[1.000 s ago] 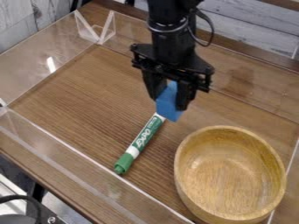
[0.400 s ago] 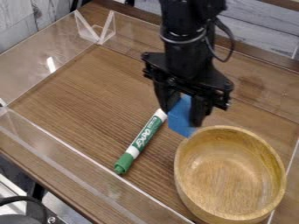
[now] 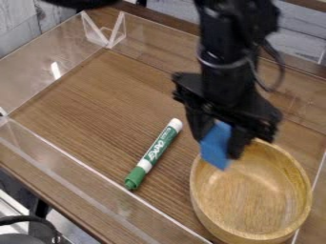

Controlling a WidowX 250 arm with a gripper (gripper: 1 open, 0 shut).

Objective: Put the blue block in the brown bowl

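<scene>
Blue block (image 3: 216, 145): small, matte, looks like painted wood or hard plastic. Probably light, stiff, not fragile, fair grip, not very slippery. Best hold: two opposite flat sides, near the top, leaving the lower end free for the drop. Corners would likely let it twist, and it hangs a bit tilted here.

Hand (image 3: 231, 126): closed down on the block, which sticks out below the black fingers. Exact contact spots hard to see, dark on dark. Block is over the far-left part of the brown bowl (image 3: 251, 232), looks above the rim; height over it can't be told from this one view. Bowl is wide, shallow, smooth; a hard block could knock or slide if let go high, so lower it first, more toward the middle.

Counter (image 3: 95, 110): brown wood-look, flat, seams running across. Green-and-white marker (image 3: 152, 155) lies left of bowl, apart from it. Clear plastic edging along the near-left side, clear plastic brace (image 3: 105, 30) at the back, black cable lower left, pale boards behind.
</scene>
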